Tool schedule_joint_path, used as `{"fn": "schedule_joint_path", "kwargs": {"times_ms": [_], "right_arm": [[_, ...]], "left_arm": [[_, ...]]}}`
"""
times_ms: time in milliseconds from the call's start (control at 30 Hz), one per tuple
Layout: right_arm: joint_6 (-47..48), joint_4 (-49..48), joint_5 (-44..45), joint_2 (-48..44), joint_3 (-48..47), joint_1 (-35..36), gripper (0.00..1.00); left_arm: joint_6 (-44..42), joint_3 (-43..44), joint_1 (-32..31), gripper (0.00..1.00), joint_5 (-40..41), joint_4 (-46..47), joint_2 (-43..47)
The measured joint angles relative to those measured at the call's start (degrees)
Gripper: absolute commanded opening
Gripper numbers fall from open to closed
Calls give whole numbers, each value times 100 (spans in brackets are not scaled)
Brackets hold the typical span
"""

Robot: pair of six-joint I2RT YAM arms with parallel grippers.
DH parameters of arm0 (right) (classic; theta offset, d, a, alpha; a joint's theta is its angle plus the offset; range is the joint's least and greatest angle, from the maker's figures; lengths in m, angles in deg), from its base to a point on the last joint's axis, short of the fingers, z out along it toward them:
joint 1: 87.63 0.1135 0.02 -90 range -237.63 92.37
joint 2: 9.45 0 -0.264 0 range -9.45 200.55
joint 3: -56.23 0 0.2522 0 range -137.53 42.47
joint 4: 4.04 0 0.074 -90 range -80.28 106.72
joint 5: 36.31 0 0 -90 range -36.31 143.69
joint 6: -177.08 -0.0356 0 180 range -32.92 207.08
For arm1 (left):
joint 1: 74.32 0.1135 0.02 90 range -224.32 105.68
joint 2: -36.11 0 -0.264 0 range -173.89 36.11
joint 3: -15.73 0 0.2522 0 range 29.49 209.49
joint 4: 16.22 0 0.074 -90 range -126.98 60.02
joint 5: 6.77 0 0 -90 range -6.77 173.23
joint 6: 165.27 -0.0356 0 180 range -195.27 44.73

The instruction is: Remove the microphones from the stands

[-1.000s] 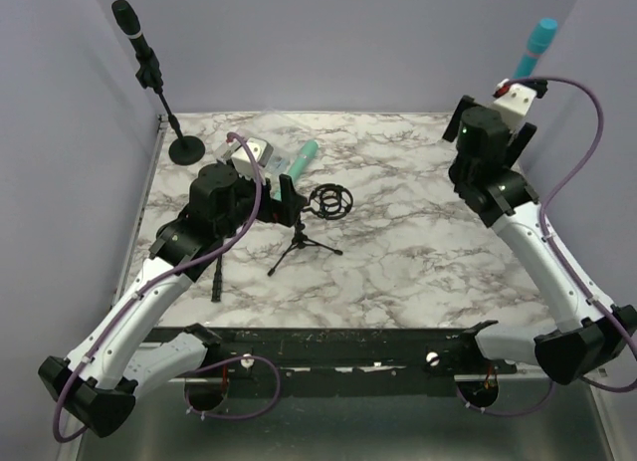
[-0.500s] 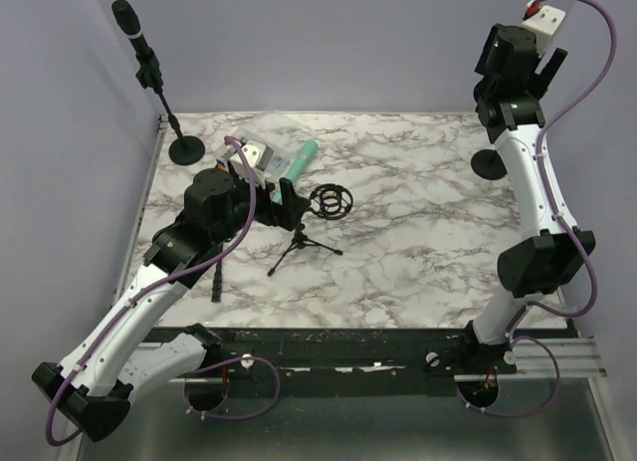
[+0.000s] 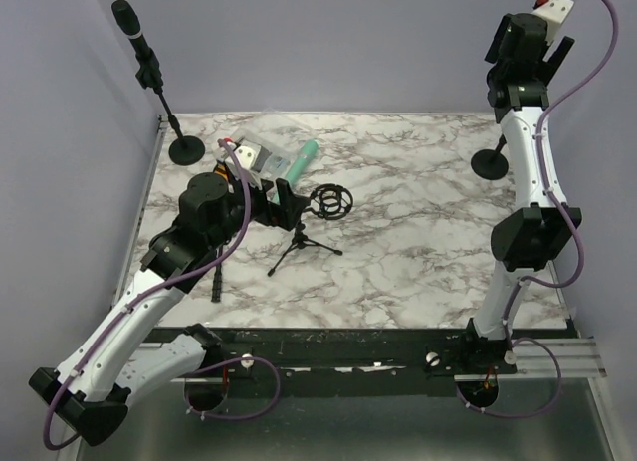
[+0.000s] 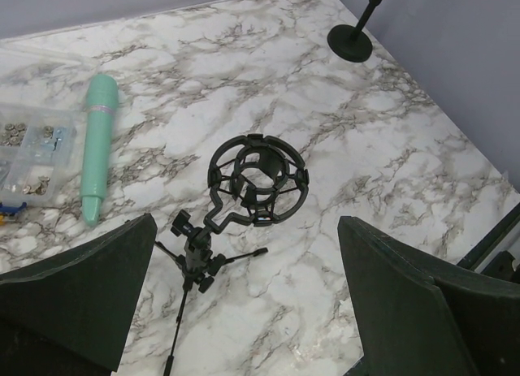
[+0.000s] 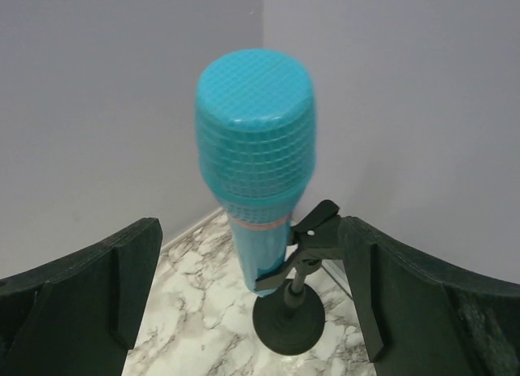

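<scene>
Microphone of bright turquoise plastic with a rounded mesh-patterned head (image 5: 254,140) sits head-up in the black spring clip (image 5: 313,230) of a black stand with a round base (image 5: 288,319), at the far right corner of the white-and-grey marble table (image 3: 418,242), close to the lilac walls. The right gripper (image 5: 253,291) is raised high over it, its two dark fingers (image 5: 97,295) spread wide to either side of the microphone with clear gaps, gripping nothing. Over on the left, the left gripper (image 4: 248,291) also stands fully open and empty above a black ring-shaped shock mount on a small tripod (image 4: 258,179). Beside that lies a mint-green microphone (image 4: 97,140), partly across a clear plastic box of small parts (image 4: 24,149). In the far left corner a black microphone (image 3: 134,28) is clipped, tilted, on a second round-based stand (image 3: 186,150).
</scene>
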Motion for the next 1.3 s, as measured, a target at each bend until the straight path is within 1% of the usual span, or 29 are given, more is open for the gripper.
{"fn": "schedule_joint_path", "kwargs": {"times_ms": [333,433,533,633,733,800,900,933,1000,1067,1167,1200,1233,1267,1300], "right_arm": [[2,-20,-203,737,-310,-146,98],[15,-50,-203,839,-310,-181,95],[83,-109,-201,905,-315,-212,89],[195,-208,-201,964,-317,-238,74],[291,-341,-195,988,-286,-247,63],[334,-448,-192,988,-216,-247,51],[350,-503,-205,988,-136,-249,37],[352,-518,-219,988,-129,-251,31],[350,-538,-247,949,-72,-251,21],[323,-540,-328,850,61,-251,17],[225,-588,-599,479,553,-251,12],[170,-595,-721,297,772,-251,9],[120,-586,-846,120,975,-262,4],[35,-564,-1010,-92,1209,-269,1],[-22,-503,-1137,-234,1344,-271,1]], "left_arm": [[-7,-17,0,97,0,9,-260],[-7,-17,0,97,0,7,-317],[-7,-20,0,97,0,9,-354],[-7,-33,0,96,0,11,-380],[-9,-33,0,96,26,7,-431],[-11,-33,0,96,57,4,-439],[-20,-33,0,96,127,4,-426],[-31,-33,-2,96,138,4,-420],[-39,-33,-7,96,162,4,-402],[-46,-33,-24,96,173,4,-391],[-55,-33,-39,96,170,4,-382],[-55,-33,-39,96,170,2,-372],[-55,-33,-37,96,170,4,-354],[-55,-33,-37,96,170,4,-337],[-55,-33,-39,96,170,4,-313]]}}
